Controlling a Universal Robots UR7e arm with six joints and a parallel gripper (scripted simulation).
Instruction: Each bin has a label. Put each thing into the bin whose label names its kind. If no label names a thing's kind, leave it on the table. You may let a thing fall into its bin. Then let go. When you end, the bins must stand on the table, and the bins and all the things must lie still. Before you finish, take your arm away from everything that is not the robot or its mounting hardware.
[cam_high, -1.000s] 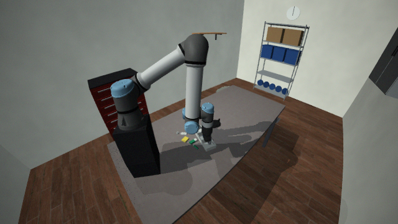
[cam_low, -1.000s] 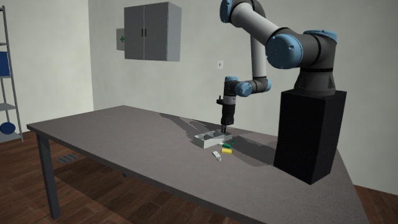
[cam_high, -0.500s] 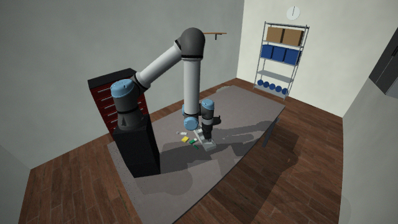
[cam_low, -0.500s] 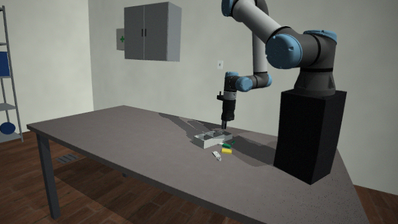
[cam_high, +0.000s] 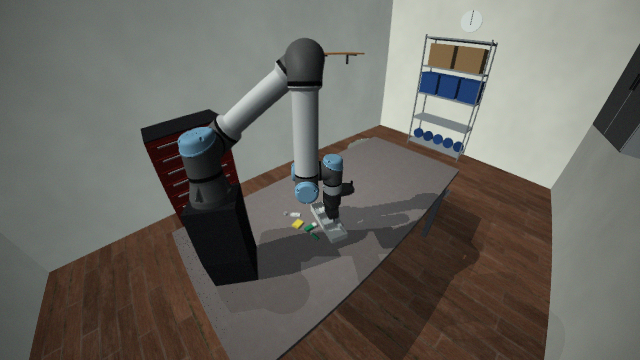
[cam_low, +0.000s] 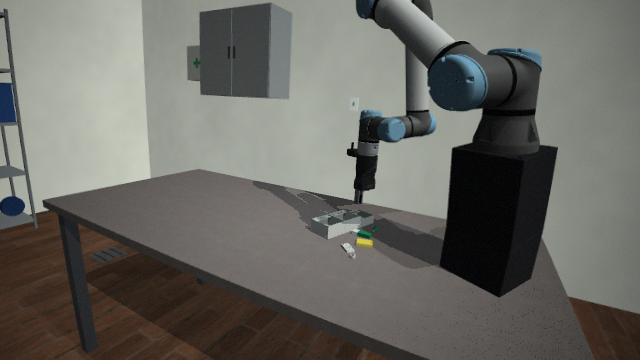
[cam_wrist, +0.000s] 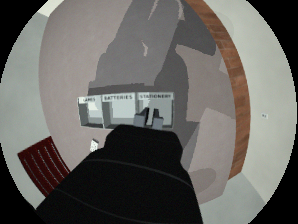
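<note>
A grey bin row (cam_high: 336, 233) (cam_low: 327, 229) (cam_wrist: 119, 99) with three labelled compartments stands on the table; two of its labels read BATTERIES and STATIONERY. My gripper (cam_high: 333, 218) (cam_low: 358, 200) (cam_wrist: 151, 114) hangs a little above the compartment at the row's end. Its fingers stand close together and I see nothing between them. Beside the bin row lie a yellow block (cam_high: 297, 223) (cam_low: 364, 243), a green piece (cam_high: 310, 227) (cam_low: 364, 233), a smaller green piece (cam_high: 315, 236) (cam_low: 375, 229) and a small white thing (cam_high: 292, 214) (cam_low: 347, 248). What lies inside the compartments is partly hidden.
The arm's black pedestal (cam_high: 220, 240) (cam_low: 495, 215) stands on the table close to the loose things. A red drawer cabinet (cam_high: 167, 160) stands behind it. The table's edge (cam_wrist: 229, 70) runs beyond the bins.
</note>
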